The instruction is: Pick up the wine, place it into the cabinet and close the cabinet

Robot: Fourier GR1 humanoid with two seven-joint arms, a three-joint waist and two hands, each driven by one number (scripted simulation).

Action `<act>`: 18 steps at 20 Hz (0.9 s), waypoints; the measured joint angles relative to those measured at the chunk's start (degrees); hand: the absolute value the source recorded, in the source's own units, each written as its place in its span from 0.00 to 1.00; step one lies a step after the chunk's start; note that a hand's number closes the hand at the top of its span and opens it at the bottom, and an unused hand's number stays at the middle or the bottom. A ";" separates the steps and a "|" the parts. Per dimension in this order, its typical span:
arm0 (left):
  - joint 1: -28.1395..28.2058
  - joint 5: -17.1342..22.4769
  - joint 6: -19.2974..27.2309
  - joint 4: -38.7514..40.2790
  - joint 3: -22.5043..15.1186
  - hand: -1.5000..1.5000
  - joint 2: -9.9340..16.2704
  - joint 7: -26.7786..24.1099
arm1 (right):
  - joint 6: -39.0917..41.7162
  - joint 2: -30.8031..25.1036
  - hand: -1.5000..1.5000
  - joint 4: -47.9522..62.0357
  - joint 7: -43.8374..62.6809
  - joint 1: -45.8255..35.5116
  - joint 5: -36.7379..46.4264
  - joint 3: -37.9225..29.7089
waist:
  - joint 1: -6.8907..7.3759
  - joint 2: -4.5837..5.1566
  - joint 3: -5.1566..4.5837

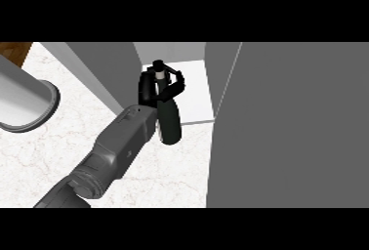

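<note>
Wine bottle (169, 122) in hand, one grey forearm (115, 151) rises from the head view's lower edge over a white marble counter (65, 141) toward a grey cabinet (108, 63). Which of the robot's arms this is cannot be told from the single view; it enters left of centre. The black hand (148, 88) has its fingers (176, 80) curled around the upper part of the dark bottle, near its pale neck (155, 75) and dark cap. The bottle hangs tilted, its rounded base low over the counter just at the front edge of the cabinet's white shelf (198, 93), its neck farther in over that shelf. The cabinet stands open: a grey side panel sits left of the hand, and a wide grey door (288, 127) fills the right of the frame, swung out toward the viewer. A large pale cylinder with a flared rim (29, 97) stands at the far left on the counter, well apart from the bottle. A strip of brown wood (14, 51) shows in the upper left corner.
</note>
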 measured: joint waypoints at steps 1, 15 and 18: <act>-0.55 -0.02 0.11 0.52 0.17 1.00 0.00 -0.06 | 0.24 0.16 0.00 0.39 -0.49 0.11 0.17 -0.08 | -0.01 0.09 0.00; -6.87 -0.92 2.48 5.22 1.13 1.00 1.19 0.94 | 1.45 -0.52 0.00 1.15 -1.03 0.05 -0.48 -0.61 | -0.19 0.46 0.00; -7.87 -1.36 3.49 5.85 0.93 1.00 1.77 1.59 | 1.31 -0.51 0.00 0.75 -0.81 -0.01 -0.66 -0.50 | -0.47 0.57 0.00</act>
